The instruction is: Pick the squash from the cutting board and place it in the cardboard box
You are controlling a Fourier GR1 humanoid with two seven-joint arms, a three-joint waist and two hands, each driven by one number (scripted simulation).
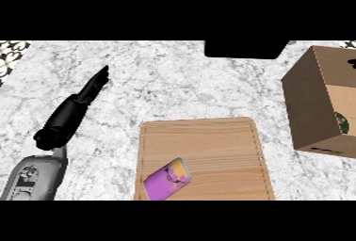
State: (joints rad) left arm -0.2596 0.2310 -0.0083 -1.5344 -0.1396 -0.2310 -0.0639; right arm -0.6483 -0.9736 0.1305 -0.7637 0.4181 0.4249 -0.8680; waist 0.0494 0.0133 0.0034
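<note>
As I go from the left side, I see first my left hand (pixel 82 101), which comes up from the lower left corner on its grey forearm. Its fingers are straight and close together, pointing up and to the right over the bare counter (pixel 173 80), and it holds nothing. It is well apart from the board (pixel 208 136).

On the board, near its lower left corner, there is only one thing: a flat purple and orange object (pixel 167 178), lying tilted. The task says squash, but to me this looks more like a small packet or a card, so I will call it the squash with some doubt. I judge it as light and rather stiff, with a smooth face that may slip under the fingers. Because it lies flat against the wood, I think the best place to take it is across the two long edges, or first to slide it toward the board's edge. Its lower end is close to the frame's bottom, and I cannot tell how thick it is.

At the right stands the box (pixel 316 101), well apart from the board. It is cut off by the right edge, and I cannot make out which side is open. A dark thing (pixel 243 48) at the top is also cut off; I cannot name it. My right hand does not show.
</note>
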